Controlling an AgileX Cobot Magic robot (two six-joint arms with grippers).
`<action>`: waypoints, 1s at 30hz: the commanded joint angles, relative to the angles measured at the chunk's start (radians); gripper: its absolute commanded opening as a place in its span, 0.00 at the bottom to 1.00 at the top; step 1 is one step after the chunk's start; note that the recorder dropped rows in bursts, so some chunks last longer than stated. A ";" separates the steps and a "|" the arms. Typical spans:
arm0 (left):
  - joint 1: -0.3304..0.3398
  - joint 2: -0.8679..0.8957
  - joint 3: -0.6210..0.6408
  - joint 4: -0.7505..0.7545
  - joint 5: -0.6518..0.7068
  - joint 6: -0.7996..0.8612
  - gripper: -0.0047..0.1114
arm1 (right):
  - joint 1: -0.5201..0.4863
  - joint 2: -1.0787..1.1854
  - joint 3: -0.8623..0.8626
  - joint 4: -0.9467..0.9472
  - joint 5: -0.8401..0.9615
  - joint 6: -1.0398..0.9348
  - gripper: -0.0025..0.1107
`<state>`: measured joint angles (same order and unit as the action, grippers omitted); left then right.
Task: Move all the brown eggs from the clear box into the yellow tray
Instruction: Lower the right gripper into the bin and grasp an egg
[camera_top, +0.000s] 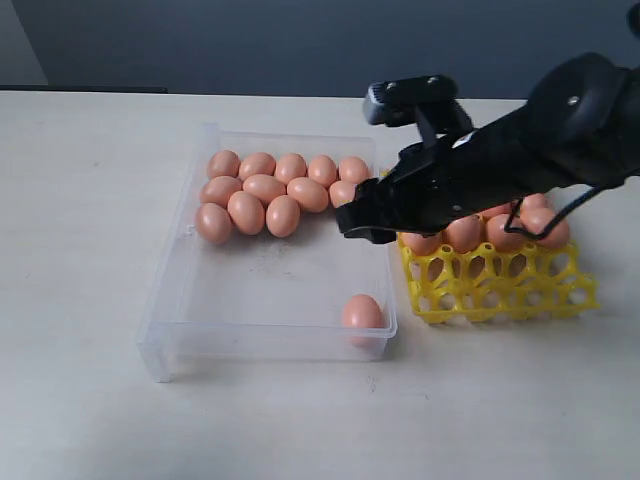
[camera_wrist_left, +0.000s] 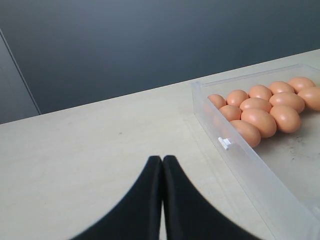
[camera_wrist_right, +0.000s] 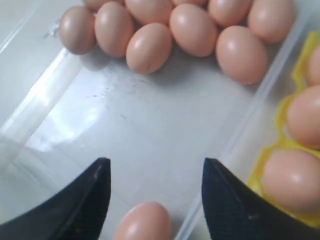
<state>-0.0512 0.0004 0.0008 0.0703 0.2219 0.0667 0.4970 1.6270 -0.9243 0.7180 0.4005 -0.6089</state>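
Though wide apart over the clear box (camera_top: 260, 285), right gripper (camera_wrist_right: 155, 166) empty; left gripper (camera_wrist_left: 162, 160) closed; pale table (camera_top: 80, 200), dark wall (camera_top: 250, 40).

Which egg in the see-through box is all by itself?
The egg in the box's near corner, beside the yellow tray. All the other eggs huddle together at the far end.

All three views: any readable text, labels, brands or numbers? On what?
None readable in any view.
Box, tray, eggs, table: no print shows.
Left gripper, right gripper: plain black, no marking shows.
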 joint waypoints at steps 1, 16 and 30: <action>0.000 0.000 -0.001 0.000 -0.015 -0.003 0.04 | 0.043 0.122 -0.084 -0.031 -0.049 -0.009 0.49; 0.000 0.000 -0.001 0.000 -0.015 -0.003 0.04 | 0.053 0.545 -0.560 0.025 0.043 0.009 0.59; 0.000 0.000 -0.001 0.000 -0.015 -0.003 0.04 | 0.053 0.617 -0.618 0.023 0.144 0.045 0.55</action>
<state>-0.0512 0.0004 0.0008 0.0703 0.2219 0.0667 0.5528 2.2427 -1.5370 0.7517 0.5228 -0.5643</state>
